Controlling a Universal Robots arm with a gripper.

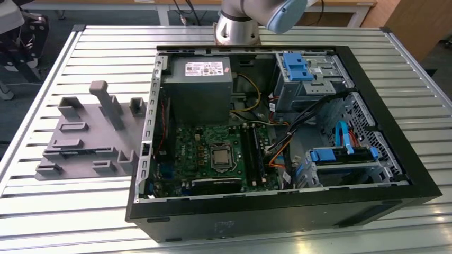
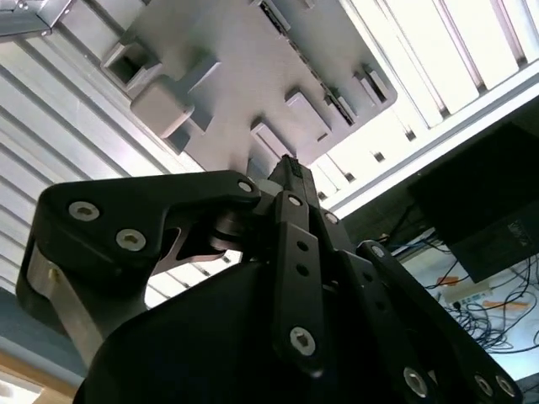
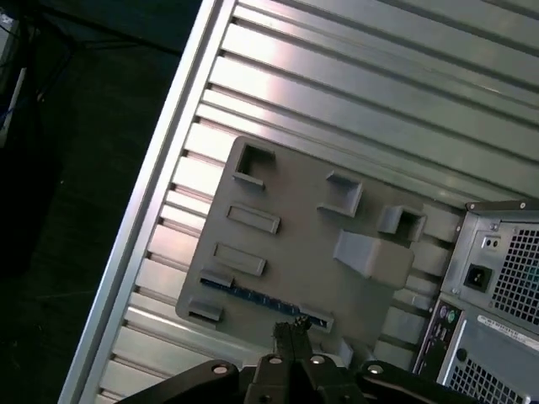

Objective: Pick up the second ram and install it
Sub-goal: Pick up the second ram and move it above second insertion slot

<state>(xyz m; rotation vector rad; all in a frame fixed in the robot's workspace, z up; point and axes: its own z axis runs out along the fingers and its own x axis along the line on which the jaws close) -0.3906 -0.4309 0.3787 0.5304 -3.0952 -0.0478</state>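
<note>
- Closest thing in both wrist views is the pincer (image 3: pixel 290 330). The tips look pressed together with nothing between them, hanging above the grey holder tray (image 3: pixel 295 219).
- Just past the tips in the first wrist view is the second ram (image 3: pixel 263 297), a thin strip with a bluish face. It's seated on edge in a slot along one side of the tray, so not picked up yet.
- My take on doing the pick well:
  - spread the tips before going down;
  - square them to the strip's flat faces;
  - grab near mid-length;
  - pull straight up so it doesn't bind in the slot.
- The tray sits on the slatted table (image 3: pixel 354 101), right beside the open PC case (image 1: pixel 282 211).
- Farthest off are the long black slots (image 1: pixel 252 151) on the motherboard. I can't tell if one's already filled.
</note>
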